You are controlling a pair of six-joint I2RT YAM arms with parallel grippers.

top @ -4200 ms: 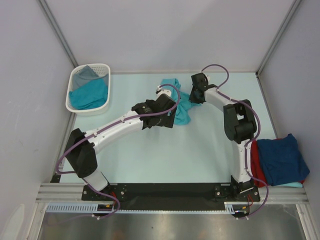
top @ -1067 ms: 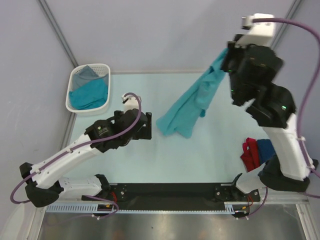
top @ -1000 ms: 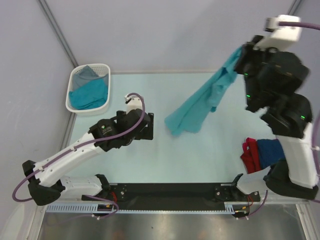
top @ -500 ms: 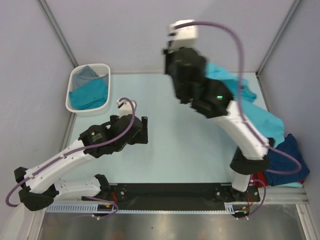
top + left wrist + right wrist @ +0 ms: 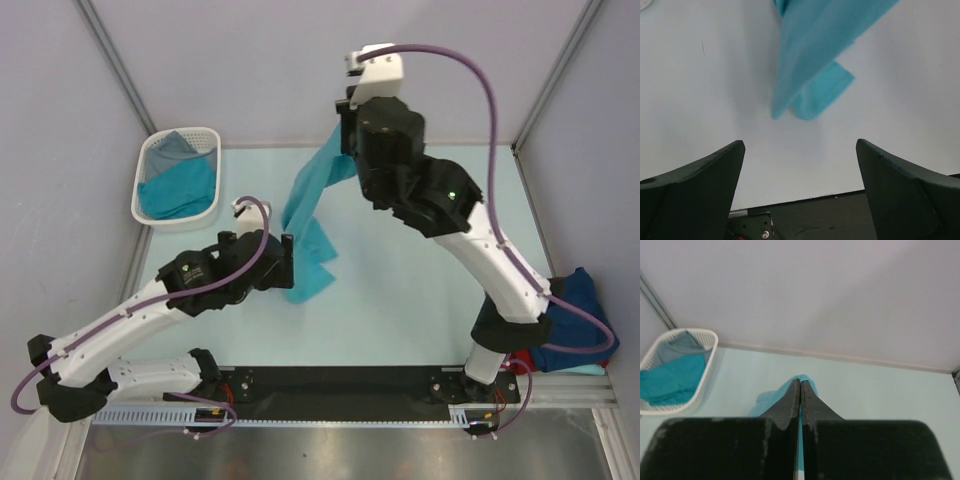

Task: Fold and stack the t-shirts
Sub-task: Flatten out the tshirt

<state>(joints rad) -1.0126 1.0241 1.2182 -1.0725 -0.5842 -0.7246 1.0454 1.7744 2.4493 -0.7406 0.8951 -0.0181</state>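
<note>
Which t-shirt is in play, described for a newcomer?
Start at the middle of the pale green table. A teal cloth t-shirt hangs in a strip from the raised right end effector, which is shut on its top. Unlike the teal cloth in the white slotted basket and the navy shirt by the right arm's base, it dangles rather than lies.

Bright, even light; slight motion blur.
</note>
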